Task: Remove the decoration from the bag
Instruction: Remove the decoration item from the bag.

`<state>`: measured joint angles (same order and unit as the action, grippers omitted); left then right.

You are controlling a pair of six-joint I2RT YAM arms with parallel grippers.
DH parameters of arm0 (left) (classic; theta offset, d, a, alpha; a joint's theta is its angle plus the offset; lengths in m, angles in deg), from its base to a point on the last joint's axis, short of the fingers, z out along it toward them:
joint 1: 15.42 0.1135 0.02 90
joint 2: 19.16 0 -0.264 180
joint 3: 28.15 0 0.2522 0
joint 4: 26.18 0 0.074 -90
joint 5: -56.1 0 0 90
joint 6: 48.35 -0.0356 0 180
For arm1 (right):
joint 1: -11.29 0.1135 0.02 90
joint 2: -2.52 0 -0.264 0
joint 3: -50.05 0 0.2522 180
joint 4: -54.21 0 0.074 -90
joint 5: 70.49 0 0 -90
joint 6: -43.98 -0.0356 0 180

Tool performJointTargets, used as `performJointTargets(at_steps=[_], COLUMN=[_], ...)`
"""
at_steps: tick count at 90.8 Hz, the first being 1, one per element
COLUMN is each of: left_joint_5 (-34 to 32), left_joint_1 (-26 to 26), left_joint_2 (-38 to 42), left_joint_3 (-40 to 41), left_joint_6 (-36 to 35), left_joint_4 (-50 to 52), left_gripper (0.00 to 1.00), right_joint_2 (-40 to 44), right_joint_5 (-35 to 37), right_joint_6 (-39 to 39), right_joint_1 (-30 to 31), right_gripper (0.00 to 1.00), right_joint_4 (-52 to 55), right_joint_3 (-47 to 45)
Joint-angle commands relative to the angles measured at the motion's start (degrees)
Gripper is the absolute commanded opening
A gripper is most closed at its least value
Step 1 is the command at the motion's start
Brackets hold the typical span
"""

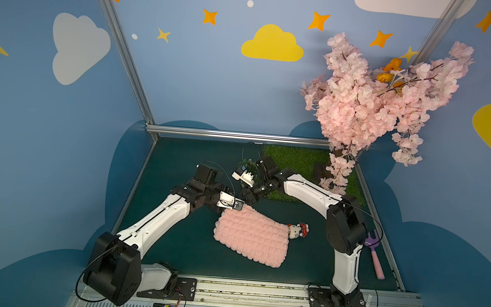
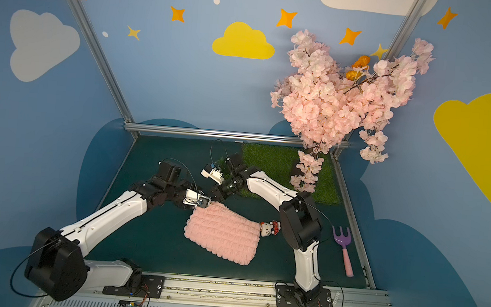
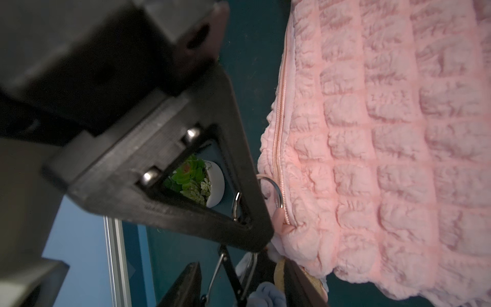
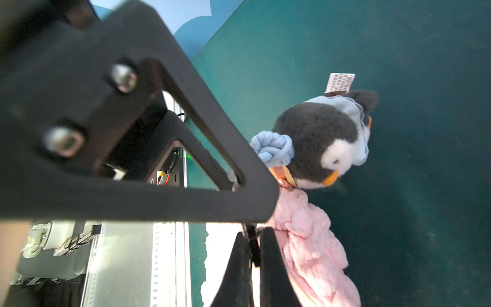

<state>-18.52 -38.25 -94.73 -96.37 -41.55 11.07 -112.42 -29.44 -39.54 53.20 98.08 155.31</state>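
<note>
At bag (image 1: 251, 240) zip corner: right gripper (image 4: 251, 236), closed, pinching clasp (image 3: 214, 271).
Left gripper (image 1: 235, 205): alongside; grip I can't tell.
Decoration (image 1: 297, 231): bag's same zip end.
Next: I'd pin bag, unhook gently.

Bag (image 1: 251, 238) pink, quilted squares — decoration (image 1: 296, 231) dark grey, white.

Pink quilted bag (image 1: 251, 240) lies flat; penguin decoration (image 1: 294, 231) touching its corner.
</note>
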Motion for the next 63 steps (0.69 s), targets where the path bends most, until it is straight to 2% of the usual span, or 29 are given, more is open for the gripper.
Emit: performJointTargets(at_steps=[1, 13, 33, 63], left_joint_5=[0.4, 0.3, 0.0, -3.1], left_joint_1=[-0.9, -1.3, -1.5, -1.8], left_joint_2=[-0.9, -1.6, -2.3, -3.5], left_joint_3=[-1.8, -1.5, -2.2, -2.8], left_joint_6=[-1.0, -0.8, -1.2, -2.1], left_joint_4=[1.7, 2.0, 3.2, 4.0], left_gripper=[0.53, 0.51, 0.37, 0.27], right_joint_2=[-0.4, -0.1, 0.1, 0.6], right_joint_5=[-2.9, -3.6, -5.0, -6.9], right_joint_6=[1.0, 1.2, 1.8, 3.1], right_joint_1=[-0.2, -0.5, -0.9, -1.6], right_gripper=[0.00, 0.00, 0.00, 0.00], right_joint_4=[2.5, 2.4, 2.9, 3.8], right_joint_3=[2.0, 2.0, 2.1, 2.2])
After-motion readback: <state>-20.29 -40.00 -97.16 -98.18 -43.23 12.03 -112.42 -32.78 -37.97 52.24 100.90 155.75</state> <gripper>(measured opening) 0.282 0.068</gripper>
